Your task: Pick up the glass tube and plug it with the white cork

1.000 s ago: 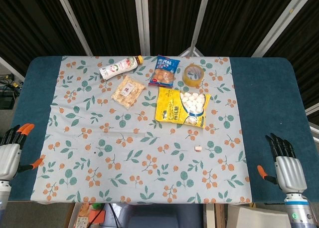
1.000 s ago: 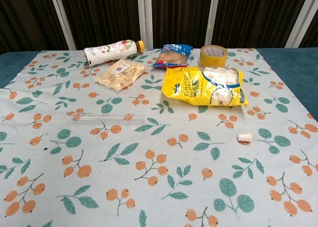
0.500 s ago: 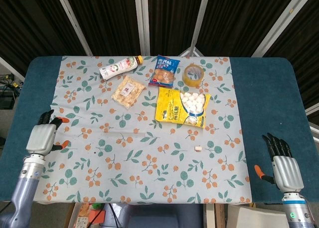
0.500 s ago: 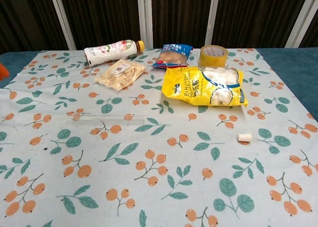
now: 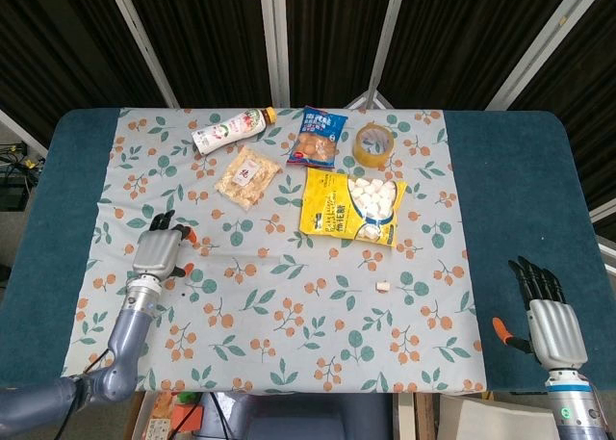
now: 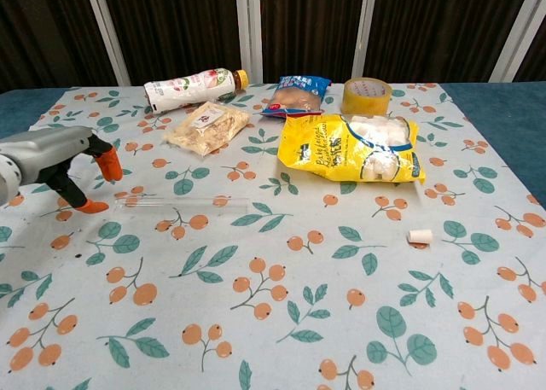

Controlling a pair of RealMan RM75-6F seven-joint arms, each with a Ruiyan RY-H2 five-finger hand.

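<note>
Step in hand, as judged: the reach for the clear glass tube (image 6: 182, 205), which lies flat on the leaf-and-berry patterned tablecloth (image 6: 281, 322), long axis running left-right, near the left-centre. In the head view it is barely distinguishable from the print.

The left hand (image 6: 53, 164) is seen near the tube's left end, apart from it, fingers spread, nothing held. The right hand (image 5: 549, 315) is parked at the near right table edge, fingers apart, empty, well apart from everything.

The small white cork (image 6: 419, 235) sits alone on the cloth, right of centre, well apart from the tube.

For a clean pick:
- The tube should be approached from above, with thumb and fingers straddling its short axis, not its length.
- A grip somewhat inboard of the left end is advised, so the open mouth is left clear for the cork; which end is open cannot be told.
- Light closing force is advised; a round glass tube is likely to roll or slip away on cloth.
- The cork would best be taken by the right hand, narrow end leading.

Writing: nothing legible. Print is present on the white drink bottle with the orange cap (image 6: 189, 89), the blue snack packet (image 6: 295, 95), the clear packet of pale snacks (image 6: 206, 125) and the yellow bag of white marshmallow-like pieces (image 6: 350, 148), but too small to be read. The roll of tan tape (image 6: 366, 95) shows small reddish print inside its core.
</note>
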